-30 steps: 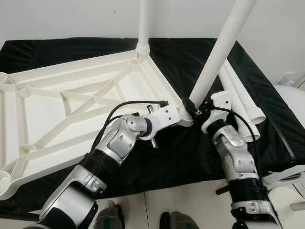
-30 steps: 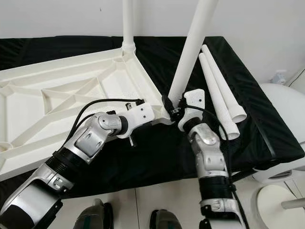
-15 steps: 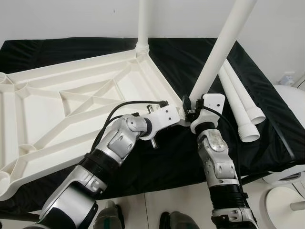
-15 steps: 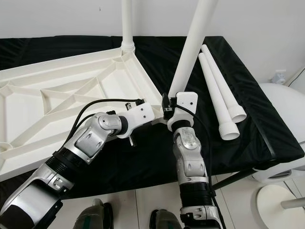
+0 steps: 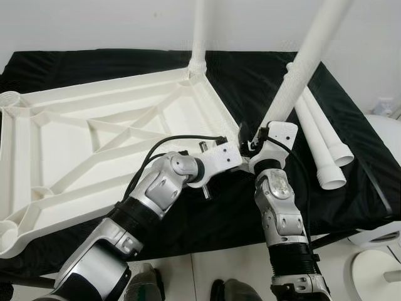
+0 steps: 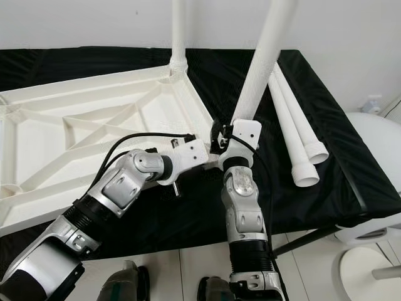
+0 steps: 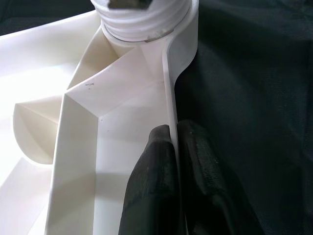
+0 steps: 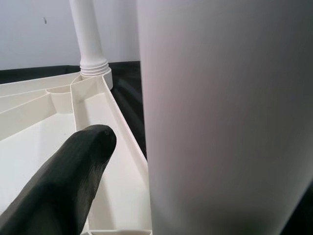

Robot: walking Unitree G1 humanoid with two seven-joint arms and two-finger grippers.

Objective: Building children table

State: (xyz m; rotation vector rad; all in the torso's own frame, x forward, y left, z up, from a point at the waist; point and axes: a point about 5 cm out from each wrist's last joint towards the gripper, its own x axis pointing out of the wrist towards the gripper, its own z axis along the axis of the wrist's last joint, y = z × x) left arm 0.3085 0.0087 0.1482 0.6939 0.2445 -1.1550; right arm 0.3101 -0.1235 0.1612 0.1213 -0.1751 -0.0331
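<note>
On the black bench [image 5: 351, 157], upturned tabletop [image 5: 94, 150]: one leg [image 6: 178, 37] fitted; left gripper [image 7: 173, 147] pinches its rim; right gripper [image 5: 254, 141] is open around second leg [image 5: 301, 69] at socket. Two spare legs [image 6: 294, 132] remain.

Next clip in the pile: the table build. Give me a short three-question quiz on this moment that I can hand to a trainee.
1. True or false: the left gripper pinches the rim of the white tabletop, one finger on each side of it.
2. How many loose table legs lie on the black cloth to the robot's right?
A. none B. two C. four
3. What is the right gripper working on?

Key
1. True.
2. B.
3. The leg at the tabletop's near corner, which leans away from upright; another leg stands in the far corner.
</note>
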